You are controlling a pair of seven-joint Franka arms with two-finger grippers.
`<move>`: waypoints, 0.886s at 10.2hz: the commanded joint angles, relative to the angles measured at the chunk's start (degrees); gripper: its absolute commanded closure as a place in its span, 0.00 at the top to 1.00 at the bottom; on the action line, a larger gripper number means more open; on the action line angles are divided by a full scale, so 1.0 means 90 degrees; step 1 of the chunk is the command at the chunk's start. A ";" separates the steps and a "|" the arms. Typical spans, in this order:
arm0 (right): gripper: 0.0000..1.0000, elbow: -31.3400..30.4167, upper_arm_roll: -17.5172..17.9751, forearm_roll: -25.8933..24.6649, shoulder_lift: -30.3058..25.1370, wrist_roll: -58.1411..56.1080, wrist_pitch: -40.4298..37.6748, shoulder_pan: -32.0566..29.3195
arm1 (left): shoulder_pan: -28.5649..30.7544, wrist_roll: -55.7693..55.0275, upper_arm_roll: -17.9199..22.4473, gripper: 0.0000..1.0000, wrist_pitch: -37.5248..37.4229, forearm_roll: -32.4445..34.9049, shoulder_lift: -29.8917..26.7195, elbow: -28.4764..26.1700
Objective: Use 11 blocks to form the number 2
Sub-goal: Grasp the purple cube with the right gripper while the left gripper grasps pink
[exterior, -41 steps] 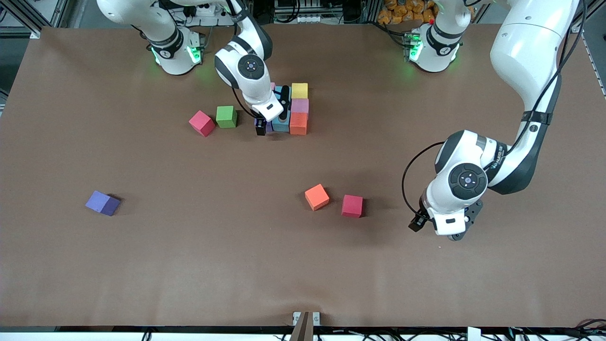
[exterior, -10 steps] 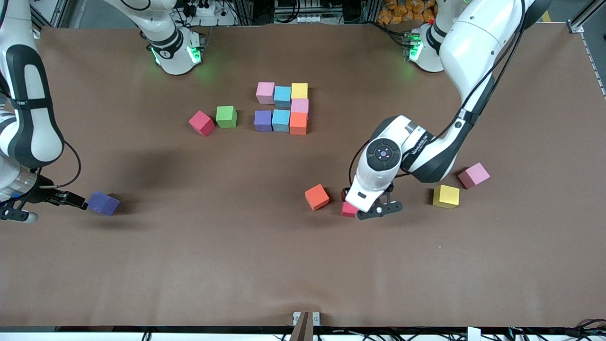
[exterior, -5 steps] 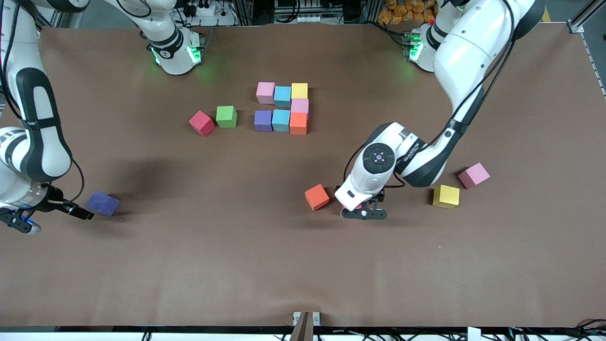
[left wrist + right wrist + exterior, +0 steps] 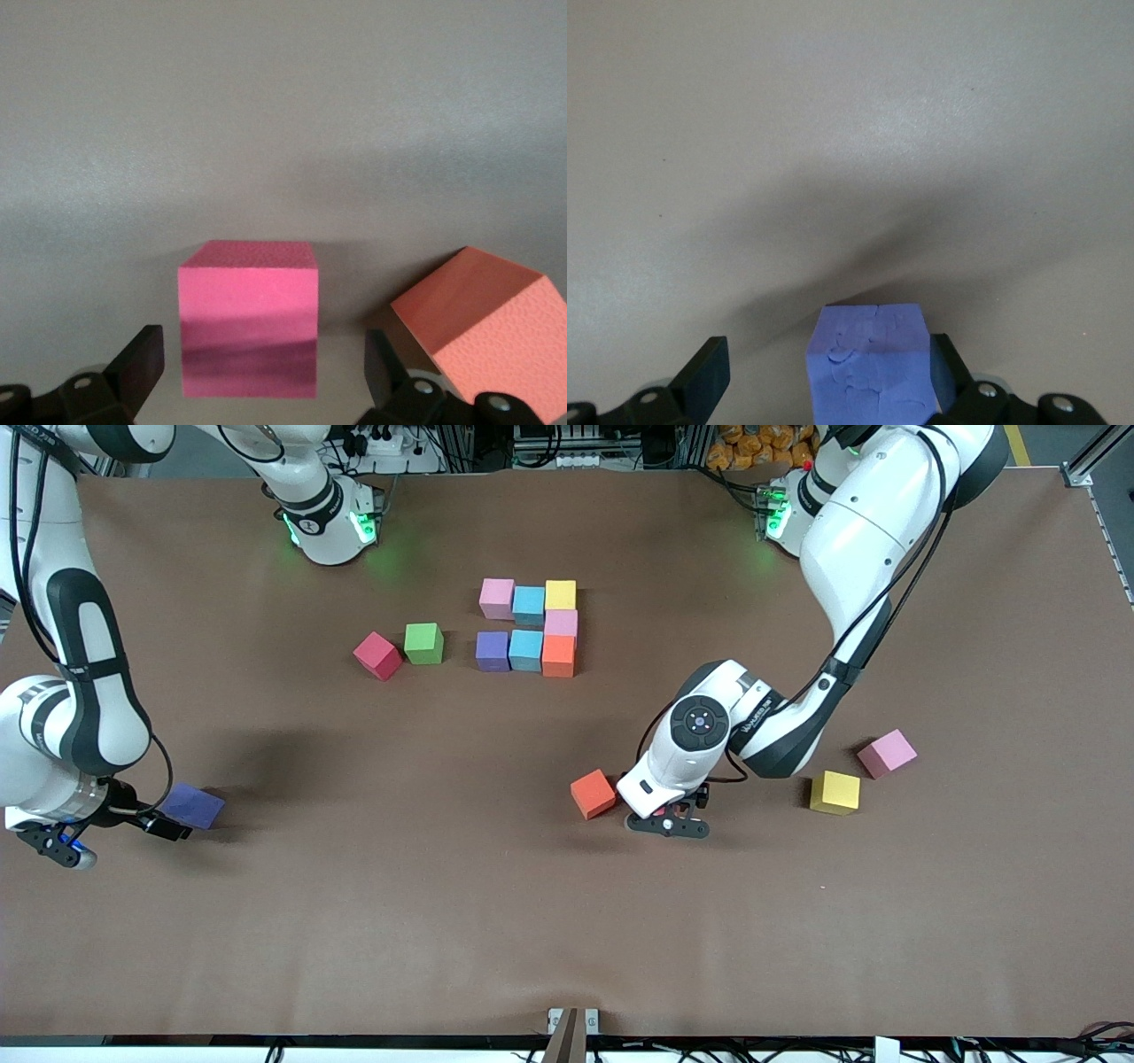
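Observation:
Seven blocks stand joined near the robots' bases: pink (image 4: 497, 598), cyan (image 4: 529, 605) and yellow (image 4: 560, 594) in one row, pink (image 4: 560, 623) below the yellow, then purple (image 4: 493, 651), cyan (image 4: 525, 650) and orange (image 4: 558, 655). My left gripper (image 4: 666, 815) is low beside a loose orange block (image 4: 592, 793). It is open (image 4: 263, 354), with a crimson block (image 4: 248, 319) between its fingers and a gap on each side. My right gripper (image 4: 173, 822) is open (image 4: 830, 376) around a loose purple block (image 4: 193, 806), which lies close to one finger (image 4: 946, 372).
A red block (image 4: 377, 655) and a green cube (image 4: 423, 643) sit beside the joined blocks, toward the right arm's end. A yellow block (image 4: 834, 792) and a pink block (image 4: 886, 753) lie toward the left arm's end, near the left forearm.
The right arm left the joined blocks and came down at the loose purple block. The left gripper moved over the crimson block and lowered around it. Both stayed open.

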 commanded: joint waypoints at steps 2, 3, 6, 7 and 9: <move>1.00 -0.0383 -0.0002 0.0018 -0.0132 0.0068 0.0015 0.0015 | 0.0017 0.0108 -0.0022 1.00 0.0091 0.0177 0.0092 0.0070; 1.00 -0.0529 -0.0002 0.0018 -0.0229 -0.0039 0.0053 -0.0004 | 0.0027 0.0108 -0.0022 1.00 0.0246 0.0187 0.0131 0.0061; 1.00 -0.0696 -0.0012 0.0018 -0.0308 -0.0166 0.0102 -0.0043 | 0.0027 0.0118 0.0036 1.00 0.0325 0.0187 0.0180 0.0051; 1.00 -0.0706 -0.0022 0.0018 -0.0308 -0.0167 0.0112 -0.0043 | 0.0017 0.0118 0.0075 1.00 0.0325 0.0196 0.0180 0.0051; 1.00 -0.0735 -0.0022 0.0018 -0.0327 -0.0177 0.0112 -0.0063 | -0.0012 0.0128 0.0076 1.00 0.0355 0.0206 0.0219 0.0041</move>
